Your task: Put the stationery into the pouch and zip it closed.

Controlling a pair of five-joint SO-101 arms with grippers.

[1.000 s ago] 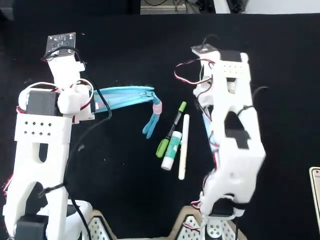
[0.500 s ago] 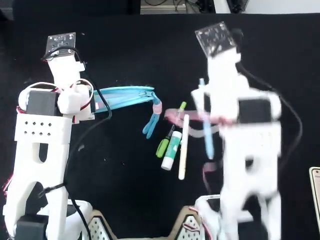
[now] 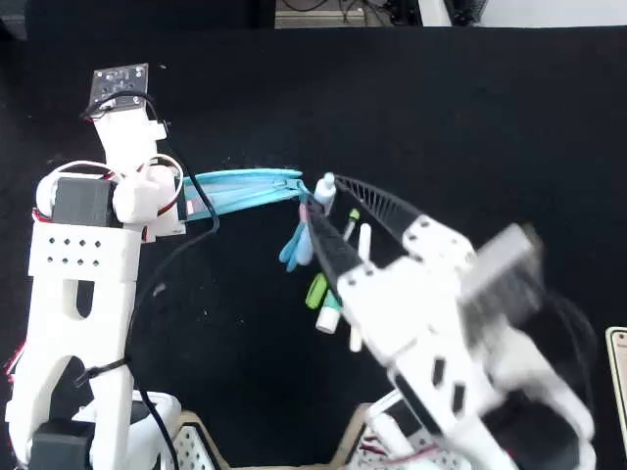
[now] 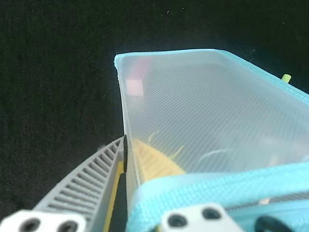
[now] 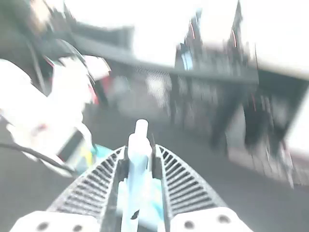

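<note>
My left gripper [image 3: 188, 203] is shut on one end of the translucent, teal-edged pouch [image 3: 245, 188], holding it off the black table. The pouch wall [image 4: 203, 111] shows close up in the left wrist view, beside one grey finger [image 4: 87, 181]. My right gripper [image 3: 318, 198] is shut on a light blue pen [image 3: 324, 186], its tip right at the pouch's far end. The same pen [image 5: 138, 154] stands between the shut jaws in the right wrist view. A green marker [image 3: 317, 290], a glue stick [image 3: 329, 318] and a white pen [image 3: 363, 240] lie on the table, partly under the right arm.
A blue strap [image 3: 292, 250] hangs from the pouch's far end. A pale flat object [image 3: 617, 357] sits at the table's right edge. The black table [image 3: 245, 343] has open room between the two arm bases and along the back.
The right arm has swung up and left with the blue pen, bringing its tip to the pouch's end. The left arm and pouch have kept still.
</note>
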